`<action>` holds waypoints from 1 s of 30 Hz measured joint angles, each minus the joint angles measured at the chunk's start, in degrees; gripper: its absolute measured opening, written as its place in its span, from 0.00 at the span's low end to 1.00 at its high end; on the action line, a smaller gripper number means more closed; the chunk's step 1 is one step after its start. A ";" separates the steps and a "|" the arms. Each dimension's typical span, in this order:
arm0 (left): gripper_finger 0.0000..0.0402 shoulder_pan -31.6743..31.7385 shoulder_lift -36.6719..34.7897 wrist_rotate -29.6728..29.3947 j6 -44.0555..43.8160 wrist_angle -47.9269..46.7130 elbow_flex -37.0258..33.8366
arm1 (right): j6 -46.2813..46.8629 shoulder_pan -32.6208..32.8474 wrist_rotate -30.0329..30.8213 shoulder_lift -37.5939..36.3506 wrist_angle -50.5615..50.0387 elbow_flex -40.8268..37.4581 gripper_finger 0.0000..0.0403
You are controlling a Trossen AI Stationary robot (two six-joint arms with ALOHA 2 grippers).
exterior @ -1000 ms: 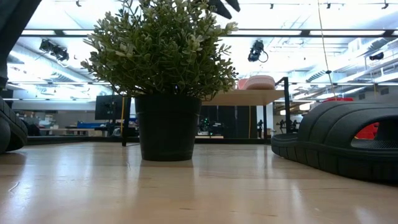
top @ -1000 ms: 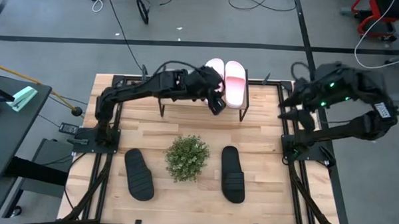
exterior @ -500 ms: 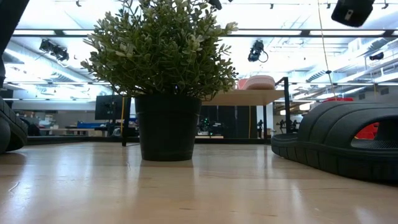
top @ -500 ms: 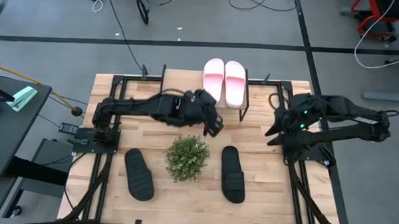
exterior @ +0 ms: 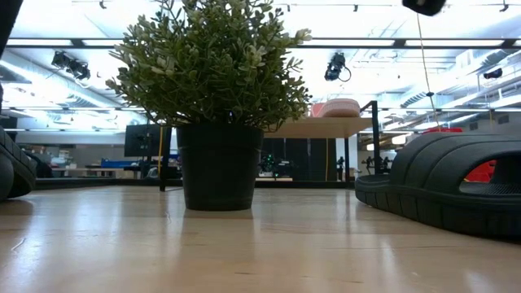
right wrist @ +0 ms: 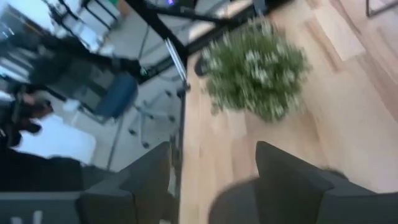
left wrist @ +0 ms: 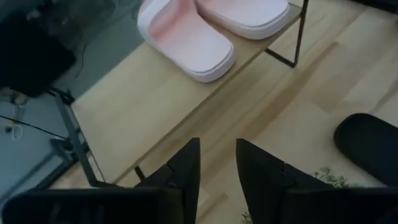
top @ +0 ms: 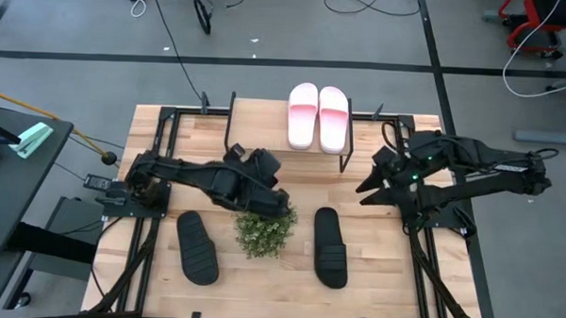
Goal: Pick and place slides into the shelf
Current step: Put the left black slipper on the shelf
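Note:
Two pale pink-and-white slides (top: pixel 303 116) (top: pixel 333 118) lie soles down, side by side, on the right end of the shelf (top: pixel 261 120); the left wrist view shows them (left wrist: pixel 186 37) on the board (left wrist: pixel 143 106). Two black slides (top: pixel 197 248) (top: pixel 331 247) lie flat on the tabletop on either side of a potted plant (top: pixel 264 229). My left gripper (top: pixel 279 204) hangs above the plant's far side, empty, its fingers (left wrist: pixel 186 171) a narrow gap apart. My right gripper (top: pixel 365 187) is partly open (right wrist: pixel 214 149) and empty, up and to the right of the right black slide.
The bushy plant in its black pot (exterior: pixel 220 106) stands between the black slides and fills the middle of the low view, with the right black slide (exterior: pixel 448 187) close beside it. The shelf's left half is bare board. Black metal rails (top: pixel 166 127) frame the table's sides.
My left gripper has drawn back from the pink slides on the shelf toward the table's near edge and now hangs over the plant. My right gripper has come down and toward the table's left, closer to the right black slide. The slides have not moved.

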 joint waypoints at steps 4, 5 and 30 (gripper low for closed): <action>0.22 -2.61 -2.49 -0.58 -0.11 0.04 -5.70 | 3.99 0.00 1.24 3.67 6.24 0.04 0.60; 0.21 -3.42 -3.91 -0.66 -1.23 0.02 -8.29 | 4.76 0.00 1.42 4.78 7.09 0.04 0.60; 0.14 -33.32 -35.27 15.51 -19.17 16.68 -48.71 | 10.25 17.16 14.33 31.26 14.12 21.40 0.60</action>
